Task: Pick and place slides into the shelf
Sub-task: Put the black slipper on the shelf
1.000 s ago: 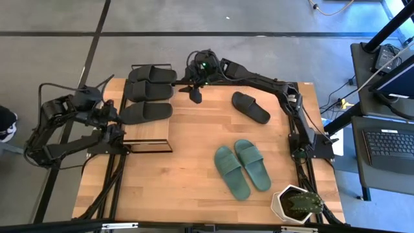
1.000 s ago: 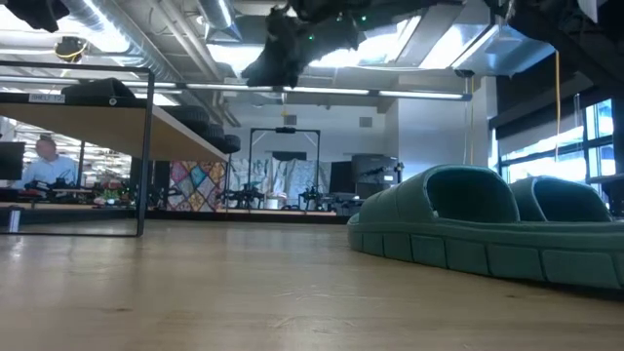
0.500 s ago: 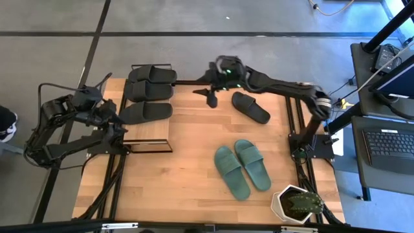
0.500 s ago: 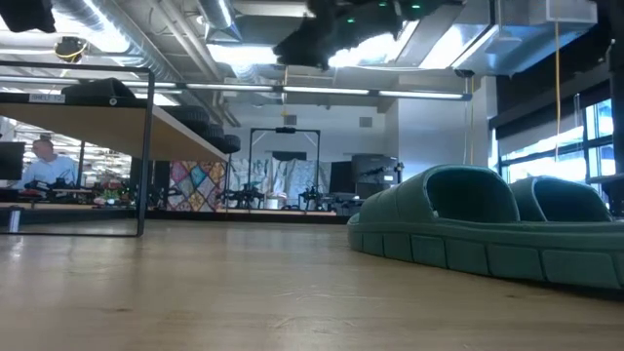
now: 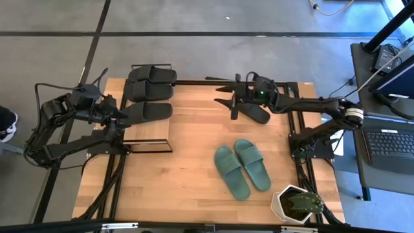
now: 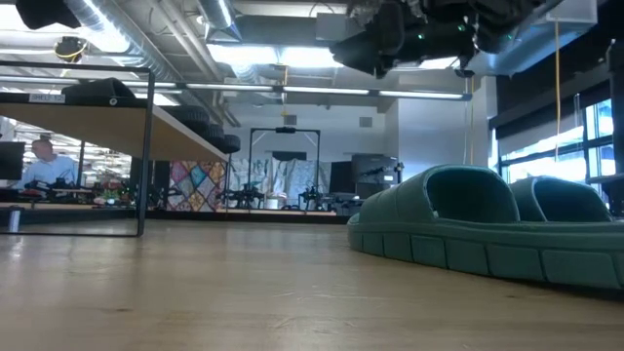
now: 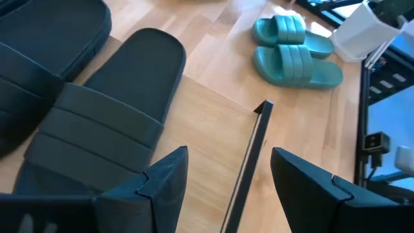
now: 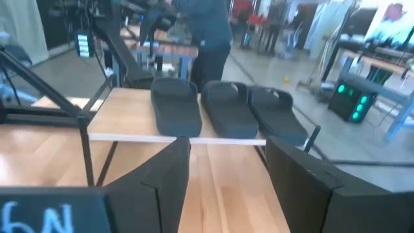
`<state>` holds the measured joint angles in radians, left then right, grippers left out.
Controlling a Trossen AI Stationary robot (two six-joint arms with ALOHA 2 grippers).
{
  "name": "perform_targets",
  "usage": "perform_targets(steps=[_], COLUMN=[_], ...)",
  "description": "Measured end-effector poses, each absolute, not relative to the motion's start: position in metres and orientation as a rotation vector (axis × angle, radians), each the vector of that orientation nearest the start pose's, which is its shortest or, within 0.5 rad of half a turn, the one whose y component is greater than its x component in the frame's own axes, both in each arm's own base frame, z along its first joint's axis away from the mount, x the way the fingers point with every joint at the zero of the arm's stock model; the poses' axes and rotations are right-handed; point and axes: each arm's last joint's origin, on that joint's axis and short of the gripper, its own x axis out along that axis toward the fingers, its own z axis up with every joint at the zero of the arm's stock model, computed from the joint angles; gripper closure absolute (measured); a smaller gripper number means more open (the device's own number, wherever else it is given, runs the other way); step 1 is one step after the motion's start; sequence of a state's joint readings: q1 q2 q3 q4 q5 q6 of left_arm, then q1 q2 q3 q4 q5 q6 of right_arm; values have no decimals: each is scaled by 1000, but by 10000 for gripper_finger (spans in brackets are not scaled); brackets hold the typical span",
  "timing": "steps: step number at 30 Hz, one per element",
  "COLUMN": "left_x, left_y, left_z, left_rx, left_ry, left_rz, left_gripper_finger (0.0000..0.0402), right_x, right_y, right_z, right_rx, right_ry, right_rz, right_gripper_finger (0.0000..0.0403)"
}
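Three black slides lie side by side on the shelf (image 5: pixel 152 131), soles down on its light top board; the nearest one (image 5: pixel 146 111) shows large in the left wrist view (image 7: pixel 97 129). My left gripper (image 5: pixel 121 114) (image 7: pixel 229 188) is open over the board, just beside that slide and touching nothing. A fourth black slide (image 5: pixel 255 110) lies on the table near its far edge. My right gripper (image 5: pixel 228 98) (image 8: pixel 226 188) is open and hangs above that slide's left end, facing the shelf (image 8: pixel 129 113). The teal pair (image 5: pixel 242 167) (image 6: pixel 487 229) rests on the table.
A white pot with a plant (image 5: pixel 296 204) stands at the table's near right corner. The shelf's black frame edge (image 7: pixel 249 162) runs beside my left gripper. Bare wood lies between the shelf and the teal slides. A person (image 8: pixel 210 39) stands beyond the shelf.
My right gripper has swung from beside the shelf's far end toward the table's right, along the far edge, and now hangs over the lone black slide. The slides have kept still.
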<state>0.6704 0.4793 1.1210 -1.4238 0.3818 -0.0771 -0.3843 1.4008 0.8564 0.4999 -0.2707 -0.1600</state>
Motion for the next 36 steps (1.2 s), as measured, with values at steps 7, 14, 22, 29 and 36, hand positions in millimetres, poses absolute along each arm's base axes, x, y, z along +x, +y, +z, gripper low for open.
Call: perform_targets(steps=[7, 14, 22, 29, 36], left_x=[17, 17, 17, 18, 30], left_y=[1, 0, 0, 1, 7], left_z=[354, 353, 353, 353, 352], left_rx=[-450, -456, -346, -339, -396], left_ry=[669, 675, 689, 689, 761], left_rz=[318, 325, 282, 254, 168], left_gripper_finger=[189, 189, 217, 303, 379], right_x=[284, 285, 285, 285, 285], right_y=[-108, -108, -108, -108, -109], right_z=[275, 280, 279, 280, 280], right_rx=[-175, -189, -189, -189, -190], right_ry=[-29, -66, -61, -61, -62], right_rz=[-123, -131, -130, -131, -132], right_gripper_finger=[200, 200, 200, 200, 200])
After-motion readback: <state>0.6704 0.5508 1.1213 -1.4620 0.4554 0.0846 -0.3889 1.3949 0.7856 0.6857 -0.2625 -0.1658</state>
